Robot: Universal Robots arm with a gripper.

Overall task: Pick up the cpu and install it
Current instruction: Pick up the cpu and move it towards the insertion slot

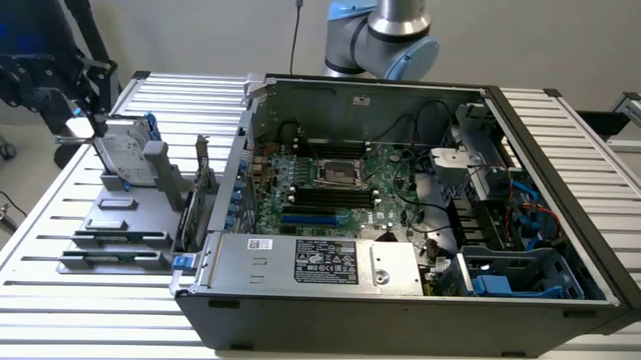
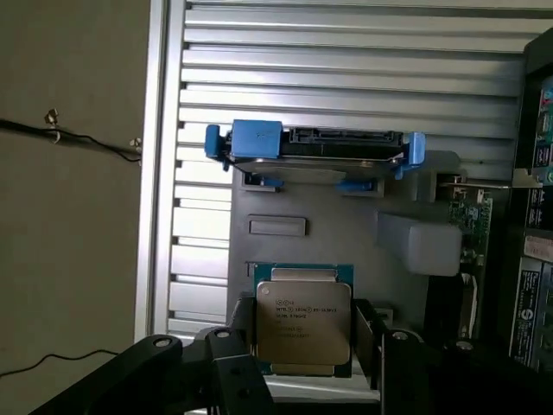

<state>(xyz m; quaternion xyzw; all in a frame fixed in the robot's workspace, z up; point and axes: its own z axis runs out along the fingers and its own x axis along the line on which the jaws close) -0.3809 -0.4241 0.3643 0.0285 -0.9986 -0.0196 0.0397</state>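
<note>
One small, flat, square cpu [image 2: 302, 324] with a dull silver metal top and a green rim is held between the two black fingers [image 2: 240, 346] of the gripper [image 2: 304, 350]. The fingers are closed against opposite edges of the chip, and the printed lettering on its top is turned toward the wrist camera. Beyond the chip, a pale grey plastic parts tray [image 2: 346, 259] is seen. A large silver hard drive in a blue frame [image 2: 315, 160] stands on edge at the tray's far end.

In the exterior view, the gripper [image 1: 75, 124] is found at that view's left, raised above the tray and just beside the upright hard drive. The tray is set on a table of silver metal slats [image 1: 561, 142]. On the same table, toward the exterior view's right, a large dark open computer case [image 1: 401, 330] is laid on its side. Inside it a green motherboard [image 1: 386, 169] is exposed, with a square metal-framed socket [image 1: 338, 174] near its middle, well apart from the held chip.
</note>
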